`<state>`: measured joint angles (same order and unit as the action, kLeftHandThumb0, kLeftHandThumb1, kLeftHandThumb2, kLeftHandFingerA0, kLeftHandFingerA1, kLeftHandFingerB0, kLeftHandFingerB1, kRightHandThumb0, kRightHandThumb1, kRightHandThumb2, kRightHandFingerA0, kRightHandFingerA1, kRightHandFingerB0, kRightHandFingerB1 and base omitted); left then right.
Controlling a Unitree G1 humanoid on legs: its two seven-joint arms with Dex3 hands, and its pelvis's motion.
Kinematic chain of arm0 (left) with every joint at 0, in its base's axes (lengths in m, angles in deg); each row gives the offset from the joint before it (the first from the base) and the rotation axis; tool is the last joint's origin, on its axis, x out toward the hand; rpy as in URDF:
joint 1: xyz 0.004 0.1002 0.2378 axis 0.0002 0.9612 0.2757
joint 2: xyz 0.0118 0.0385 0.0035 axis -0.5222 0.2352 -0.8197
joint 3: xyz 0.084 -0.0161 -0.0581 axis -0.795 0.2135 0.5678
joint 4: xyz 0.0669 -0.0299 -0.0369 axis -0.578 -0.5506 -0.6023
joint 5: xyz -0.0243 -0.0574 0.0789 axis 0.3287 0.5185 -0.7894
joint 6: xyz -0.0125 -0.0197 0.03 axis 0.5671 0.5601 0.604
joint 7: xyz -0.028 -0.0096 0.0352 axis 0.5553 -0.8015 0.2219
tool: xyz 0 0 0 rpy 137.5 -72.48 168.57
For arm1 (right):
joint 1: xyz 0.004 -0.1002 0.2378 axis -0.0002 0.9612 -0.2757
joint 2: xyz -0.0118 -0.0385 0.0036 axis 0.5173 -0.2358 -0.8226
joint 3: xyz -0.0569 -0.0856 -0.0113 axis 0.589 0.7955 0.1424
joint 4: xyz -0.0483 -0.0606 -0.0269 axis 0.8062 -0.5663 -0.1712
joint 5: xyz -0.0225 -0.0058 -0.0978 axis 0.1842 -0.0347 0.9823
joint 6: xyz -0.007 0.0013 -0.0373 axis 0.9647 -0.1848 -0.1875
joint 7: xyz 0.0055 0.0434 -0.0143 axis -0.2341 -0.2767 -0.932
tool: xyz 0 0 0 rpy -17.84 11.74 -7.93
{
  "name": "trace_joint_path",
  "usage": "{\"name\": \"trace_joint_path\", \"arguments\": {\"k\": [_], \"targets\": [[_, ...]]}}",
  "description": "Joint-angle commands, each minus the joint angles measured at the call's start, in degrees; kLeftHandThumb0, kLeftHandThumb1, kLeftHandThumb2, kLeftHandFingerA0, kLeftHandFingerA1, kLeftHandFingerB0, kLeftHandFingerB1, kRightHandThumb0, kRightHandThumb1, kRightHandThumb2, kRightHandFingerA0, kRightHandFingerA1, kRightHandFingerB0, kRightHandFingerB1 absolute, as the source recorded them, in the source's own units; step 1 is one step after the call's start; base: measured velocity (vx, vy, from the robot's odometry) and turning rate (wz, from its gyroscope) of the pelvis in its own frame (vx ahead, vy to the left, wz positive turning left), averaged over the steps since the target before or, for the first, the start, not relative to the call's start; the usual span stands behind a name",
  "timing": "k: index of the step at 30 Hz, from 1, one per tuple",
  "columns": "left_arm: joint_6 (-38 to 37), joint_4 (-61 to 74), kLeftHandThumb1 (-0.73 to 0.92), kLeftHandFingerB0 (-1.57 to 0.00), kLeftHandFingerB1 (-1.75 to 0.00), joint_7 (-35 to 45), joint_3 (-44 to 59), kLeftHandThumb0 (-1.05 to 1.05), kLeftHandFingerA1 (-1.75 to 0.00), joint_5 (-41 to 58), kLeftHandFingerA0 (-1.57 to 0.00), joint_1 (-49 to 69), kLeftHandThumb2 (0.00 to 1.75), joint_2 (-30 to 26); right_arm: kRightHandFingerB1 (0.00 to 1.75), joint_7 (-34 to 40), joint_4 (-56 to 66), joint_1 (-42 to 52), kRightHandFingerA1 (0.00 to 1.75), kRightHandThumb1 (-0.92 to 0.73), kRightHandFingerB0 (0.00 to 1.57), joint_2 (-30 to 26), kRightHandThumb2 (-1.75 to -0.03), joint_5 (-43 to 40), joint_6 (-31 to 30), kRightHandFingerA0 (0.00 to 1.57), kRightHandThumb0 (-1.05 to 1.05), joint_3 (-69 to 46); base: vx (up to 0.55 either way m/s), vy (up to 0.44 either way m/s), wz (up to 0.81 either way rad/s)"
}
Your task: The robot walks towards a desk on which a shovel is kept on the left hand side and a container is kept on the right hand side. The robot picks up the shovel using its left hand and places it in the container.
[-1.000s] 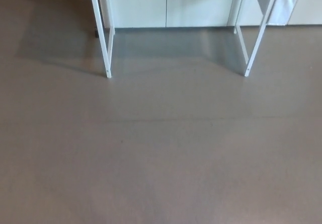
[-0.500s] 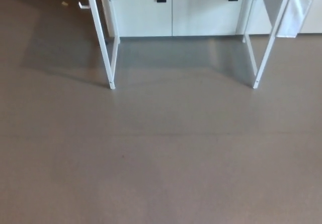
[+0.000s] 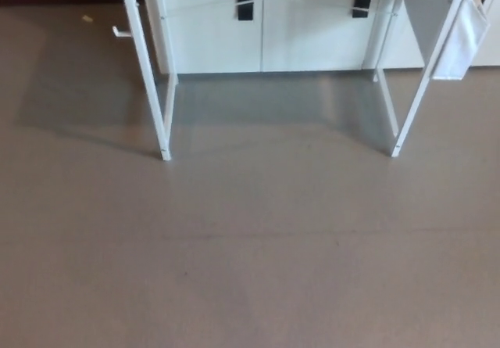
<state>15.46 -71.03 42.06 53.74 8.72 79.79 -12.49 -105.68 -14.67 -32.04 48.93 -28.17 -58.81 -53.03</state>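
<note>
Only the lower part of the desk shows in the head view: its white left leg (image 3: 148, 74) and white right leg (image 3: 422, 82) stand on the grey-brown floor (image 3: 250, 254). The desk top is out of the picture, so neither the shovel nor the container can be seen. Neither of my hands shows.
White cabinets (image 3: 262, 23) with black handles (image 3: 245, 4) stand behind the desk. A white cloth or panel (image 3: 461, 39) hangs at the desk's right side. A small white object (image 3: 121, 31) lies on the floor at the far left, and the desk's shadow falls there.
The whole picture has shifted downward across the frames: the desk legs and cabinets sit lower and look a little larger, so the camera has moved. Nothing on the floor has moved.
</note>
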Motion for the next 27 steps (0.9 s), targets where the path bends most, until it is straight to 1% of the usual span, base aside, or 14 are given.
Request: {"name": "trace_joint_path", "arguments": {"k": [1, 8, 9, 10, 11, 12, 15, 16, 17, 18, 19, 24, 26, 27], "targets": [[-1.48, 0.57, 0.57, -0.3, -0.37, -0.49, -0.08, -0.18, -0.52, -0.2, -0.39, 0.61, 0.58, -0.23, 0.48, 0.17, 0.54, 0.53, 0.58, -0.51, 0.51, -0.67, -0.54, 0.16, 0.94, 0.75, -0.28, -0.04, 0.17, 0.054, 0.03], [-2.36, -0.67, 0.58, -0.29, -0.36, 0.04, -0.2, -0.18, -0.5, -0.43, -0.38, 0.14, 0.58, -0.81, 0.48, 0.5, 0.7, 0.46, 0.59, -0.51, 0.51, -0.7, -0.54, 0.52, 0.95, 0.76, -0.28, 0.26, 0.13, -0.079, 0.11], [-2.49, -0.49, 0.38, -0.18, -0.53, -0.01, -0.29, -0.16, -0.61, -0.54, -0.31, 0.25, 0.9, -0.82, 0.48, 0.54, 0.68, 0.47, 0.58, -0.51, 0.51, -0.73, -0.54, 0.6, 1.04, 0.76, -0.28, 0.31, 0.17, -0.242, 0.32], [-2.7, -0.21, 0.58, -0.29, -0.37, -0.12, -0.45, -0.18, -0.51, -0.76, -0.39, 0.44, 0.58, -0.85, 0.48, 0.65, 0.99, 0.62, 0.59, -0.5, 0.52, -0.83, -0.54, 0.88, 1.1, 0.76, -0.29, 0.47, 0.26, 0.003, -0.49], [-2.72, -0.19, 0.58, -0.29, -0.37, -0.19, -0.5, -0.18, -0.51, -0.83, -0.39, 0.46, 0.58, -0.86, 0.48, 0.77, 1.56, 0.88, 0.59, -0.5, 0.52, -0.93, -0.54, 1.09, 1.01, 0.76, -0.29, 0.62, 0.18, -0.14, 0.24], [-2.32, 0.45, 0.57, -0.3, -0.37, -0.35, -0.38, -0.18, -0.53, -0.54, -0.4, 0.69, 0.59, -0.59, 0.56, 0.69, 1.94, 1.08, 0.65, -0.43, 0.5, -0.86, -0.67, 0.88, 0.94, 0.71, -0.35, 0.66, 0.16, -0.132, 0.49], [-2.22, 0.38, 0.58, -0.3, -0.37, -0.87, -0.3, -0.18, -0.51, -0.76, -0.39, 0.15, 0.58, -0.77, 0.56, 0.96, 2.08, 0.23, 0.65, -0.44, 0.5, -0.75, -0.67, 0.97, 0.54, 0.71, -0.35, 0.98, 0.1, -0.162, 0.03], [-2.57, 0.81, 0.39, -0.18, -0.53, -0.86, -0.49, -0.16, -0.61, -1.03, -0.32, 0.44, 0.9, -0.87, 0.56, 0.62, 1.21, -0.22, 0.65, -0.43, 0.52, -0.64, -0.67, 0.53, 0.87, 0.71, -0.34, 0.87, 0.12, -0.107, 0.01], [-2.42, 1.12, 0.39, -0.18, -0.53, -0.77, -0.5, -0.16, -0.61, -1.02, -0.32, 0.59, 0.9, -0.94, 0.56, 0.97, 0.94, -0.38, 0.65, -0.42, 0.53, -0.71, -0.68, 0.99, 1.22, 0.72, -0.35, 1.04, 0.14, -0.074, -0.01], [-2.2, 1.16, 0.58, -0.29, -0.36, -0.59, -0.46, -0.2, -0.51, -0.84, -0.38, 0.59, 0.57, -0.93, 0.56, 1.15, 0.89, -0.41, 0.65, -0.43, 0.53, -0.74, -0.68, 1.15, 1.21, 0.72, -0.35, 1.12, 0.11, -0.054, -0.06], [-2.22, 1.15, 0.39, -0.18, -0.53, -0.57, -0.41, -0.17, -0.61, -0.78, -0.32, 0.61, 0.9, -0.9, 0.49, 1.3, 1.46, -0.24, 0.58, -0.51, 0.56, -0.81, -0.55, 1.24, 0.72, 0.76, -0.28, 1.23, 0.11, -0.022, -0.05], [-2.53, 0.52, 0.39, -0.18, -0.53, -0.25, -0.18, -0.14, -0.61, -0.47, -0.31, 0.33, 0.9, -0.87, 0.5, 1.94, 2.33, -0.2, 0.58, -0.51, 0.57, -0.68, -0.54, 1.31, -0.7, 0.77, -0.26, 1.44, 0.17, 0.072, -0.1], [-2.0, 1.53, 0.39, -0.18, -0.53, -0.66, -0.32, -0.15, -0.61, -0.71, -0.31, 0.93, 0.9, -0.77, 0.5, 1.62, 3.38, 0.34, 0.58, -0.51, 0.57, -0.76, -0.55, 1.24, -1.51, 0.76, -0.25, 1.55, 0.31, 0.163, 0.31], [-1.91, 1.81, 0.39, -0.18, -0.53, -0.62, -0.33, -0.15, -0.61, -0.71, -0.31, 1.12, 0.9, -0.79, 0.5, 1.42, 3.28, 0.4, 0.58, -0.51, 0.57, -0.75, -0.55, 1.16, -1.29, 0.76, -0.25, 1.57, 0.26, 0.062, -0.67]]}}
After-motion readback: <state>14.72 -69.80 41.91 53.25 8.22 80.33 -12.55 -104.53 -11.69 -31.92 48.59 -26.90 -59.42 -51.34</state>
